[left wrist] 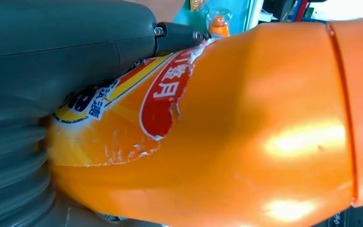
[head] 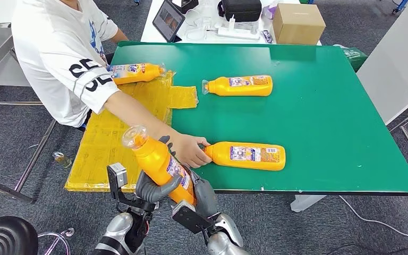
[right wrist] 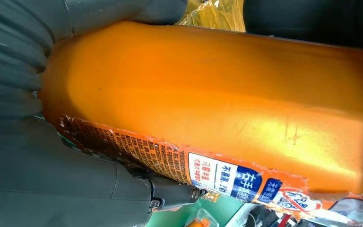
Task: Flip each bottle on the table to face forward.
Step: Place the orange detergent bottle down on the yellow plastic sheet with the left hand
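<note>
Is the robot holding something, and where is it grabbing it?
Yes. Both hands, the left hand and the right hand, hold one orange bottle around its lower body, its clear cap end tilted up.

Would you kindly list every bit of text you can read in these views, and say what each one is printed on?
"SE": black letters on the person's white sleeve, partly cut off.
"不易": white box on the held bottle's torn back label, right wrist view.
Front label of the held bottle: white characters on red, sideways, too uncertain to read.
Labels on the lying bottles: too small.
</note>
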Controlling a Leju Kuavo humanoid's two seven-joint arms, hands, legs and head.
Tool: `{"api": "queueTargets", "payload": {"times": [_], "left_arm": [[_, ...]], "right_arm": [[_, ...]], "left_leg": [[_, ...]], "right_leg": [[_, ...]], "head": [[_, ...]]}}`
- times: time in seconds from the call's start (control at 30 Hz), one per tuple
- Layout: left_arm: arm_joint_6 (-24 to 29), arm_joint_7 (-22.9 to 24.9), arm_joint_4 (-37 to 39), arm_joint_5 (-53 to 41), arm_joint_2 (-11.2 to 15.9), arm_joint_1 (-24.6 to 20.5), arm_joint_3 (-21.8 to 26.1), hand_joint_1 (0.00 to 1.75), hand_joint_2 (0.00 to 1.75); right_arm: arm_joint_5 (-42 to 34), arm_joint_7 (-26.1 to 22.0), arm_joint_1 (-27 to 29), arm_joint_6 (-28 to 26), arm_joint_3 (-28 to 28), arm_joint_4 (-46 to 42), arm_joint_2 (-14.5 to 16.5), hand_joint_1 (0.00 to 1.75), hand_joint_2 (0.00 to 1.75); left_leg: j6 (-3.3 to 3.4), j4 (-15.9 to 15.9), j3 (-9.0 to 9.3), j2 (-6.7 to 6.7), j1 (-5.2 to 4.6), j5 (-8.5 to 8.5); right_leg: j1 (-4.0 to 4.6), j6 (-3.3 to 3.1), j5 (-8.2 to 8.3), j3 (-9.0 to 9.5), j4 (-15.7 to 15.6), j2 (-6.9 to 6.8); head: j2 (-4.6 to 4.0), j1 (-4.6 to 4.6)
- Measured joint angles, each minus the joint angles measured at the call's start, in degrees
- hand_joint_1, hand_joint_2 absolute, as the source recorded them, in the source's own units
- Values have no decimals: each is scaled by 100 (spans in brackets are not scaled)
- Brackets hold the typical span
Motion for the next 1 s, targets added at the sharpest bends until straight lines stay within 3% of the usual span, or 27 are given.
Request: {"api": "queueTargets", "payload": {"times": [0.23,0.5,0.53,0.63,0.67,0.7,0.83,1.0], "left_arm": [[-522,35,7,469,71,-16,16,175,175],[-711,132,7,689,119,-78,25,175,175],[-717,138,7,697,122,-85,25,175,175],[-726,148,7,718,133,-102,25,175,175],[-727,150,7,720,136,-110,24,175,175],[-727,152,7,720,138,-120,23,175,175],[-695,157,1,671,139,-143,20,175,175],[-207,22,-88,219,137,-176,15,175,175]], "right_arm": [[-55,-27,-19,1,23,10,0,175,175],[-114,-66,-56,-36,22,18,1,172,175],[-122,-66,-60,-44,22,18,1,154,175],[-133,-66,-68,-57,22,18,2,28,175],[-137,-66,-70,-62,22,19,2,2,175],[-143,-65,-70,-73,21,20,3,0,175],[-226,-44,-68,-130,1,16,16,0,0],[-462,43,-39,41,-57,-199,25,0,0]], "left_leg": [[0,0,0,1,0,0],[0,0,0,1,0,0],[0,0,0,1,0,0],[0,0,0,1,0,0],[0,0,-1,0,0,0],[0,0,-1,0,0,0],[0,0,-1,0,0,0],[0,0,-2,0,0,0]], "right_leg": [[0,0,0,-2,0,0],[0,0,0,0,0,0],[0,0,0,0,0,0],[0,0,0,0,0,0],[0,0,0,-1,0,0],[0,0,0,0,0,0],[0,0,0,-1,0,0],[0,0,0,-1,0,0]], "head": [[0,0],[0,1],[0,1],[0,1],[0,0],[0,1],[0,1],[0,2]]}}
